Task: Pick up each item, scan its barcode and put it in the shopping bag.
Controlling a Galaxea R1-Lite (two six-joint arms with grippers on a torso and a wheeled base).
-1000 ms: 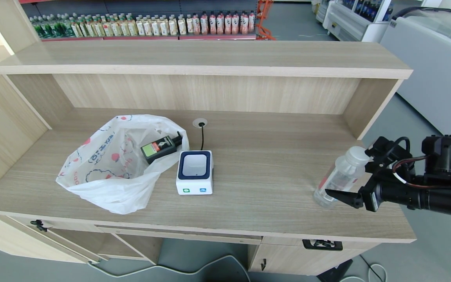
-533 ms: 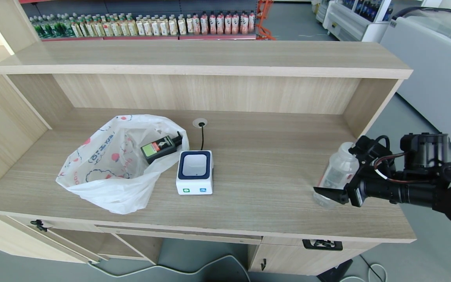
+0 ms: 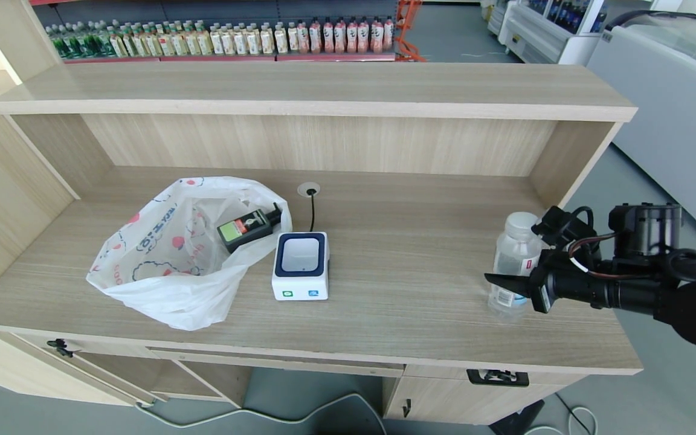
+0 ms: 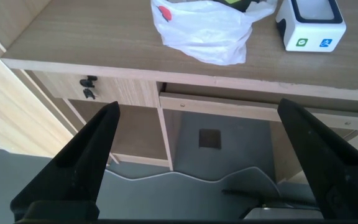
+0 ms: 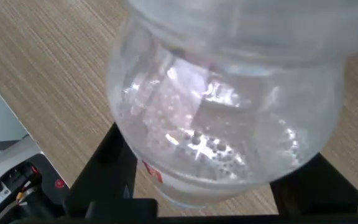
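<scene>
A: From the head camera, anything changed?
B: Yes. Shows the water bottle (image 3: 514, 241) standing upright on the counter (image 3: 414, 272), clamped in the right gripper (image 3: 512, 275); leaned sideways half a second back. Places the scanner (image 3: 300, 266) and shopping bag (image 3: 167, 260) side by side, out beyond the fingertips.
A: And from the left wrist?
B: Finds the left gripper (image 4: 199, 109) spread wide, holding nothing, hanging below the counter's front edge, with shopping bag and scanner above and ahead.
A: From the right wrist?
B: Looks closely onto the water bottle, pressed on both sides by dark fingers (image 5: 101, 177). Suggests a grasp now squared; calls next for a lift toward the scanner.
</scene>
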